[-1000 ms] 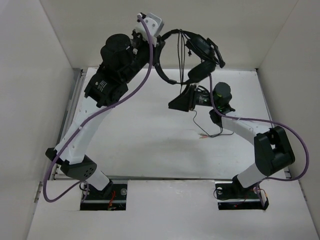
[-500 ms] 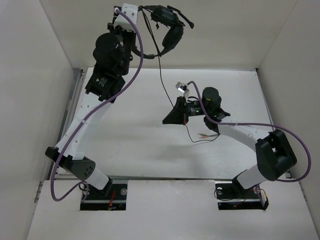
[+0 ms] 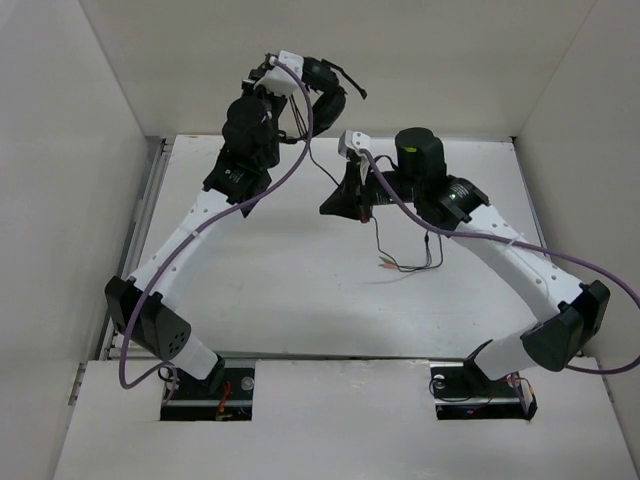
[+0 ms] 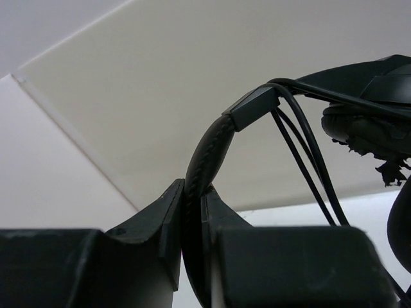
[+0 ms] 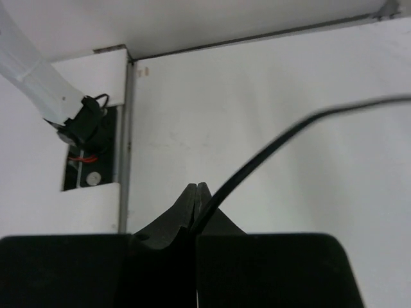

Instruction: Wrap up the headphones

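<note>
My left gripper (image 3: pixel 303 88) is raised high at the back and shut on the headband (image 4: pixel 207 151) of the black headphones (image 3: pixel 326 88). In the left wrist view the gripper (image 4: pixel 192 192) pinches the band, an earcup (image 4: pixel 366 128) hangs at the right, and the cord (image 4: pixel 302 138) loops over the band. My right gripper (image 3: pixel 328 204) is below it, above the table, shut on the thin black cord (image 3: pixel 316 165). The right wrist view shows the gripper (image 5: pixel 198 190) nipping the cord (image 5: pixel 289 138). The cord's slack and the pink and green plugs (image 3: pixel 385 265) lie on the table.
White table (image 3: pixel 250 290) with walls on three sides. Purple arm cables (image 3: pixel 285 170) hang along both arms. The left arm's base mount (image 5: pixel 83 122) shows in the right wrist view near the table's front edge.
My left arm has swung the headphones left and lower. My right gripper has lifted and shut on the cord. The slack on the table has shifted.
</note>
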`<state>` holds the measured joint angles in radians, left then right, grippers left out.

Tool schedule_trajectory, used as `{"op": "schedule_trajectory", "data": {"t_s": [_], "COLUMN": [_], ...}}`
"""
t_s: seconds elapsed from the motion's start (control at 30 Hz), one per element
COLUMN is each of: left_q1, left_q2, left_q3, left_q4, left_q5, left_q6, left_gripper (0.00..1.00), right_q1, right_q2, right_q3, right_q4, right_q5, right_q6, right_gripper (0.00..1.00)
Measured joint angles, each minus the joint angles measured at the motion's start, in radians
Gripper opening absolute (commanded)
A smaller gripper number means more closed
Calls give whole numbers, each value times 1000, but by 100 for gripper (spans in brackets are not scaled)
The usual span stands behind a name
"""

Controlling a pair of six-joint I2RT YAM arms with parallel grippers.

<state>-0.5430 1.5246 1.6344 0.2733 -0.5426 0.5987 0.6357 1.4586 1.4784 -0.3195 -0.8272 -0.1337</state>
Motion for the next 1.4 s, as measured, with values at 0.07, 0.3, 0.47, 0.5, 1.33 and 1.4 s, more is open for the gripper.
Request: {"op": "schedule_trajectory", "data": {"t_s": [0.07, 0.3, 0.47, 0.5, 1.33, 1.4], "left_q1": [-3, -27, -45, -50, -162, -161], "left_q2": [0, -2, -21, -27, -169, -169], "left_q3": [-32, -97, -177, -193, -251, -234], "left_q4": [1, 10, -9, -18, -412, -443], "left_q5": [-10, -18, -8, -4, 422, 468], "left_q6": [16, 30, 18, 13, -277, -295], "left_gripper": [0, 0, 0, 0, 0, 0], "right_q1": [19, 53, 37, 34, -34, -46], "right_q2": [-3, -7, -7, -7, 28, 29], "right_q3": [69, 250, 337, 344, 91, 91], "right_q4": [-81, -310, -367, -369, 284, 292], "right_q5": [48, 245, 406, 446, 869, 839], "right_q6": [-71, -295, -450, -485, -981, -951], "right_gripper": [0, 0, 0, 0, 8, 8]}}
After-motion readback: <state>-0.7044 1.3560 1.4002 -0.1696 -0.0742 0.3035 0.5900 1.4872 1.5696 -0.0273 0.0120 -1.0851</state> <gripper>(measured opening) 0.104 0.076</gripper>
